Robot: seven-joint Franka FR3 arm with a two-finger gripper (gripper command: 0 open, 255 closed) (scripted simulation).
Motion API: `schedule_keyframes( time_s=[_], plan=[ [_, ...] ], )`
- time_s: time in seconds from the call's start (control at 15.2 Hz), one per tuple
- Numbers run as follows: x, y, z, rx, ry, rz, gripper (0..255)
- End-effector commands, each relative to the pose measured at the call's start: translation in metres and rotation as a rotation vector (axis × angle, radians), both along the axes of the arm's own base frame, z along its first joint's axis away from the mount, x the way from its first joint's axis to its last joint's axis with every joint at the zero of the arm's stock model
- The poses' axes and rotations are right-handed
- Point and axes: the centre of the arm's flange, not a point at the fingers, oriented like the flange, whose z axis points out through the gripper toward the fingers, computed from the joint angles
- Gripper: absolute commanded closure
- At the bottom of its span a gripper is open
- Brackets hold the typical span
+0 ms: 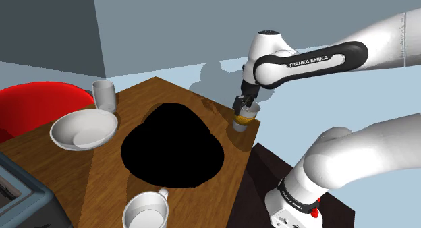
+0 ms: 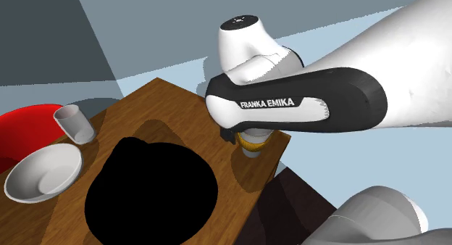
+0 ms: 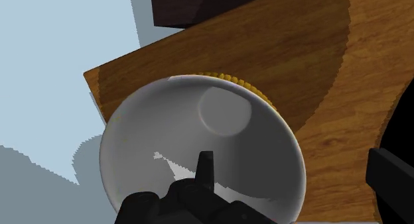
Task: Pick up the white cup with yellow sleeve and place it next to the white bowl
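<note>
The white cup with a yellow sleeve (image 1: 245,117) stands upright at the table's corner nearest the arm, at the shoulder view's right. My gripper (image 1: 244,104) is right on top of it, pointing down. In the wrist view I look into the cup (image 3: 199,116): one finger (image 3: 207,168) hangs inside it and the other (image 3: 391,183) is outside, apart from its wall, so the gripper (image 3: 297,175) is open astride the rim. The forearm hides most of the cup (image 2: 253,144) in the second exterior view. The white bowl (image 1: 82,129) sits across the table at the shoulder view's left.
A black area (image 1: 172,147) covers the middle of the wooden table (image 1: 169,95). A plain grey cup (image 1: 104,95) stands behind the bowl and a white mug (image 1: 145,210) near the front edge. A grey appliance (image 1: 23,196) is at lower left, with a red seat (image 1: 40,98) beyond the table.
</note>
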Motion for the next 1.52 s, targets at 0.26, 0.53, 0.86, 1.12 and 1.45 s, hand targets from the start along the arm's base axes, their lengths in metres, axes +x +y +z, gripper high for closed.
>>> schedule_keyframes(
  time_s=[0.26, 0.53, 0.86, 1.12, 1.45],
  plan=[
    [0.000, -0.002, -0.019, 0.000, -0.001, 0.000, 0],
    [0.000, -0.002, -0.019, 0.000, -0.001, 0.000, 0],
    [0.000, -0.002, -0.019, 0.000, -0.001, 0.000, 255],
    [0.000, -0.002, -0.019, 0.000, -0.001, 0.000, 255],
    [0.000, -0.002, -0.003, 0.000, -0.001, 0.000, 255]
  ],
)
